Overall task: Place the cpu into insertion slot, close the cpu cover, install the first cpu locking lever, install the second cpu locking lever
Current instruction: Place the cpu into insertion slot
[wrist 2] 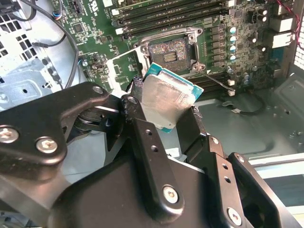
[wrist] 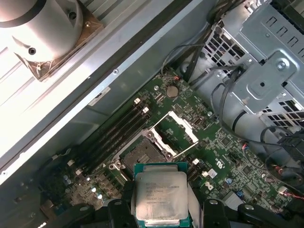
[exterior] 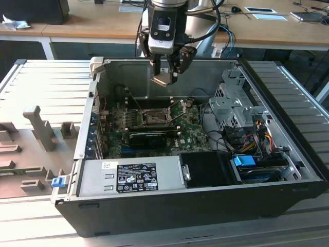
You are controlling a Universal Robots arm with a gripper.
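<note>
My gripper hangs above the back of the open computer case, shut on the cpu. The cpu is a small square chip with a silver-grey top and a green edge, seen in both wrist views, pinched between the black fingers. Below it on the green board lies the insertion slot, uncovered, with its dark pin field showing. The cpu cover stands swung open beside the slot. Thin lever rods stick up near the socket.
A long black card lies just in front of the socket. A silver power supply fills the case's front, and a drive cage with cables sits at the exterior view's right. Grey fixtures stand outside at the exterior view's left.
</note>
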